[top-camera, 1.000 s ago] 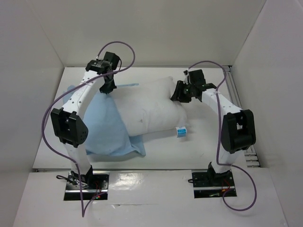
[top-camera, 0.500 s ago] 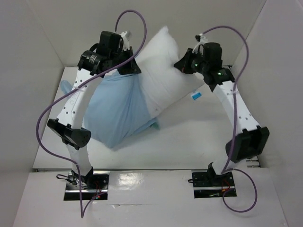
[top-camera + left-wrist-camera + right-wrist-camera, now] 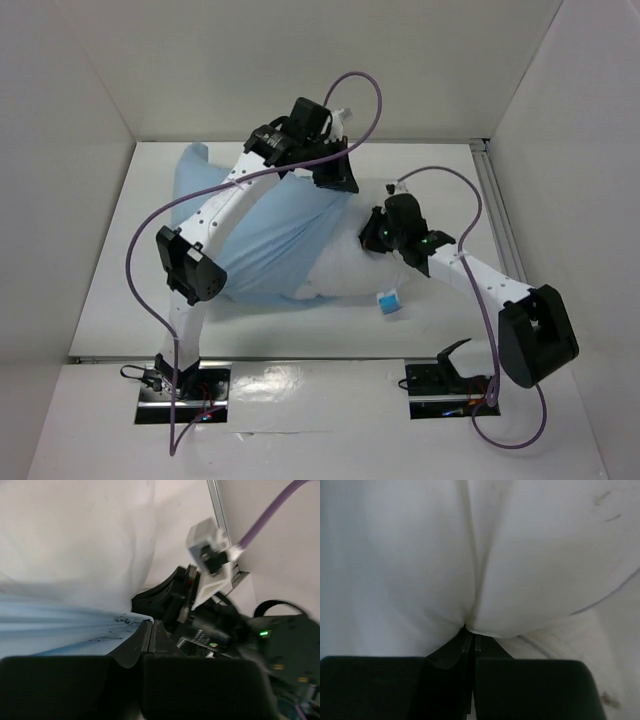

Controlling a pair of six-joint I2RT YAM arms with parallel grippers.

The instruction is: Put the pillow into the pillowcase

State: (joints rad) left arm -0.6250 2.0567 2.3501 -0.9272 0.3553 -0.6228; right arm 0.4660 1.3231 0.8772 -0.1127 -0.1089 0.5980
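Left of centre, the pillowcase (image 3: 262, 240) appears drawn over much of the pillow (image 3: 345, 278), its hem clenched in the left gripper (image 3: 340, 180). Further right, the right gripper (image 3: 370, 238) pinches a fold of pillow. It should brace the pillow while the hem slides rightward over the bare end.

One pillow (image 3: 345, 278), one pale blue pillowcase (image 3: 265, 240), one blue-and-white label (image 3: 387, 301), two robot arms (image 3: 215, 205) (image 3: 480, 280) and two purple cables (image 3: 381, 100) (image 3: 440, 169) are counted at one white table (image 3: 430, 325).
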